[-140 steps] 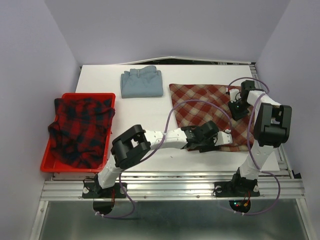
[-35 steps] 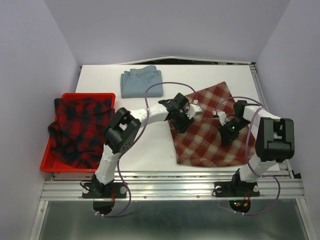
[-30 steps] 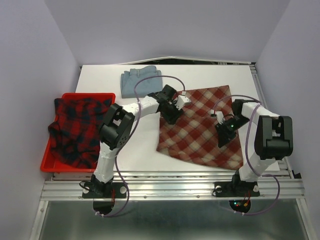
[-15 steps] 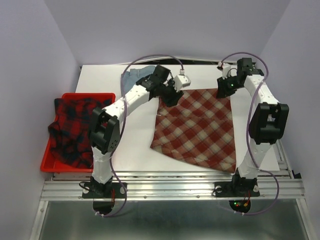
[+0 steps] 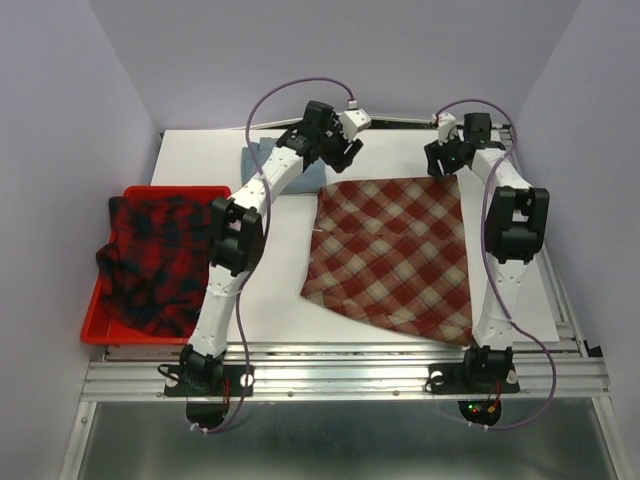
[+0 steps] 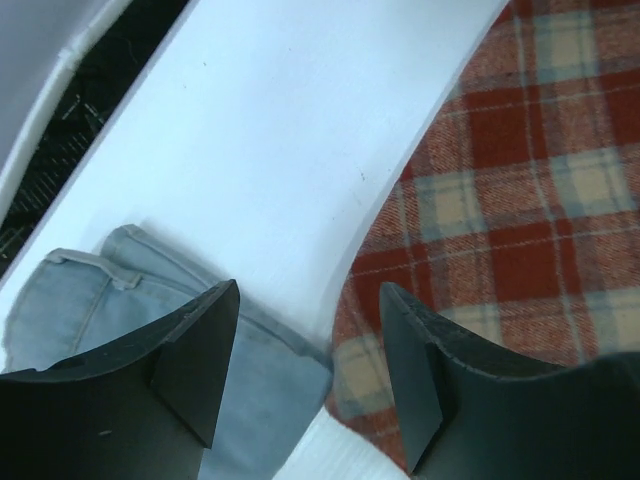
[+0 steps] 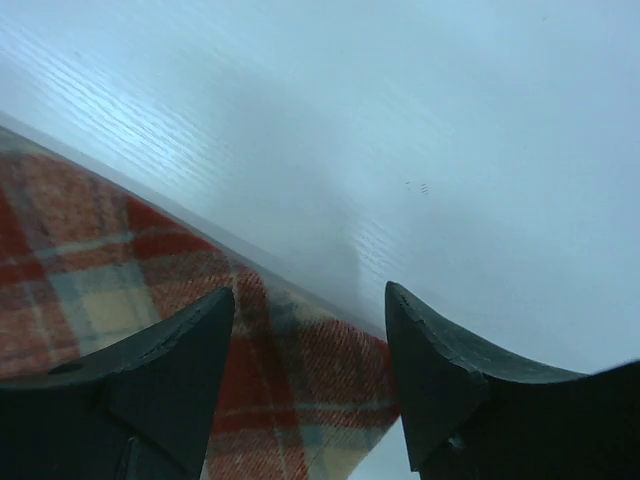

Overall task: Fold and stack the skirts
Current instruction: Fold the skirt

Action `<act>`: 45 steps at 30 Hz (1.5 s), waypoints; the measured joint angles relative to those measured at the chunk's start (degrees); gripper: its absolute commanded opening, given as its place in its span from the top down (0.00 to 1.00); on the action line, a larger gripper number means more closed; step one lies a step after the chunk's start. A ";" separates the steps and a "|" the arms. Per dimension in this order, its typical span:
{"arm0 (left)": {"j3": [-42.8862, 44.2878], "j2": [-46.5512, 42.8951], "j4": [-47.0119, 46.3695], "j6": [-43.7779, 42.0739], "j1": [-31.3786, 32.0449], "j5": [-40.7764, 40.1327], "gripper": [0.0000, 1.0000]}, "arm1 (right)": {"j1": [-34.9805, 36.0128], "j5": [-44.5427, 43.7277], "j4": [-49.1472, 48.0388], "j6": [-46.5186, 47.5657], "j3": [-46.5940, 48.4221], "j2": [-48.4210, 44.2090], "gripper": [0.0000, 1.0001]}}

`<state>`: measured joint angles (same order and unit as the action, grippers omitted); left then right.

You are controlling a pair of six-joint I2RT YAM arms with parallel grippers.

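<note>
Hovering at the far side of the table [image 5: 200, 150], the left gripper [image 5: 338, 152] and right gripper [image 5: 440, 160] flank the check skirt [image 5: 395, 250], spread flat beside the denim skirt [image 5: 300, 176], seen from above. Left wrist view: jaws wide and empty over the skirt's corner. Right wrist view: the same, so the first fold likely calls for dropping, pinching both corners and drawing them nearer.

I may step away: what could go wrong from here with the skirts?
The open left gripper hovers where a corner of the check skirt meets the denim skirt; a grasp might snag both. The check skirt lies skewed, one corner by the near edge of the table; a fold could come out uneven or drag it off.
</note>
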<state>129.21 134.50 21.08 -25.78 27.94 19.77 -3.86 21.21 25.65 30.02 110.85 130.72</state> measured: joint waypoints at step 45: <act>-14.16 -14.78 -2.19 -5.75 1.11 -7.32 1.00 | -0.24 -2.99 -1.36 14.19 -9.84 -19.06 0.99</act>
<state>115.04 119.72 18.90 -31.53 29.06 12.45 -4.10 18.22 24.29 44.21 101.01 111.66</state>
